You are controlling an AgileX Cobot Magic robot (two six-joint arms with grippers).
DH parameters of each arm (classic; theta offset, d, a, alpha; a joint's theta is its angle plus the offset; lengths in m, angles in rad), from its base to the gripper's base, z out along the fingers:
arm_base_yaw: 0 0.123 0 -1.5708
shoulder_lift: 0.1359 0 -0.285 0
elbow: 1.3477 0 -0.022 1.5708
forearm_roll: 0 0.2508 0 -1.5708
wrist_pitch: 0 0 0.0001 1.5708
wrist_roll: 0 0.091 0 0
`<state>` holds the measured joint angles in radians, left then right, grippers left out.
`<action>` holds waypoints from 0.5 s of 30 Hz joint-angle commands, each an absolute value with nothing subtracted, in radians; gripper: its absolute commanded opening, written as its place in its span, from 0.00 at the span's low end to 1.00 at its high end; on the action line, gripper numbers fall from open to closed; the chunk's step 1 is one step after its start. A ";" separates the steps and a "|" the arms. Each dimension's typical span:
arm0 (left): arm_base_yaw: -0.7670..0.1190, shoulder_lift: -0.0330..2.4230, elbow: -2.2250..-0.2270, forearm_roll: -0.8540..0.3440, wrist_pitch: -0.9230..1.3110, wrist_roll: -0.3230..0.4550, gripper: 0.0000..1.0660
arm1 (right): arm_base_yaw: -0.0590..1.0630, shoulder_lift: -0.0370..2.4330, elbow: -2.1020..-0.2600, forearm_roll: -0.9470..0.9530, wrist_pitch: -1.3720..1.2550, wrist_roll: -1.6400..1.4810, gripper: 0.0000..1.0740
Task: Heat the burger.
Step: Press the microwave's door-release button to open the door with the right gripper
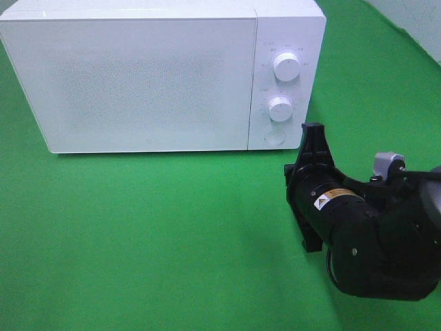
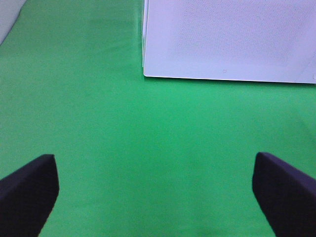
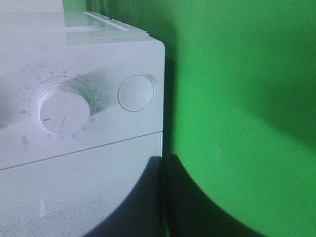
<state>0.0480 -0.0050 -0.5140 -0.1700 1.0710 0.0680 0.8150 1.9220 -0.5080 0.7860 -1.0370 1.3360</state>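
pressed together, the right fingers (image 1: 314, 134) are hovering just beside the round button (image 1: 274, 136) of the microwave (image 1: 138, 83), nearer it than the spread left fingers (image 2: 29, 192); the burger, perhaps inside, isn't showing.

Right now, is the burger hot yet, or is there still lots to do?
No burger shows, and the microwave is closed, so I can't tell if it's inside. In hand: the right gripper, shut, sits near the round button. The left gripper hangs open over the green cloth. Heating is likely still to come.
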 commanded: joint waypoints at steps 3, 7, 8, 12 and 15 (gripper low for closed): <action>0.048 -0.027 -0.514 -0.170 1.066 0.066 0.94 | 0.763 1.954 -0.560 0.718 -1.040 1.344 0.00; 0.048 -0.025 -0.514 -0.170 1.066 0.066 0.94 | 0.731 1.978 -0.593 0.683 -1.044 1.363 0.00; 0.048 -0.021 -0.514 -0.170 1.066 0.066 0.94 | 0.718 1.992 -0.610 0.679 -1.044 1.363 0.00; 0.048 -0.021 -0.514 -0.170 1.066 0.066 0.94 | 0.697 2.021 -0.645 0.672 -1.041 1.363 0.00; 0.048 -0.021 -0.514 -0.170 1.066 0.066 0.94 | 0.685 2.039 -0.666 0.647 -1.038 1.368 0.00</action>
<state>0.0480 -0.0050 -0.5140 -0.1700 1.0710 0.0680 0.6910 2.0390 -0.6580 0.6630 -1.0370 1.3660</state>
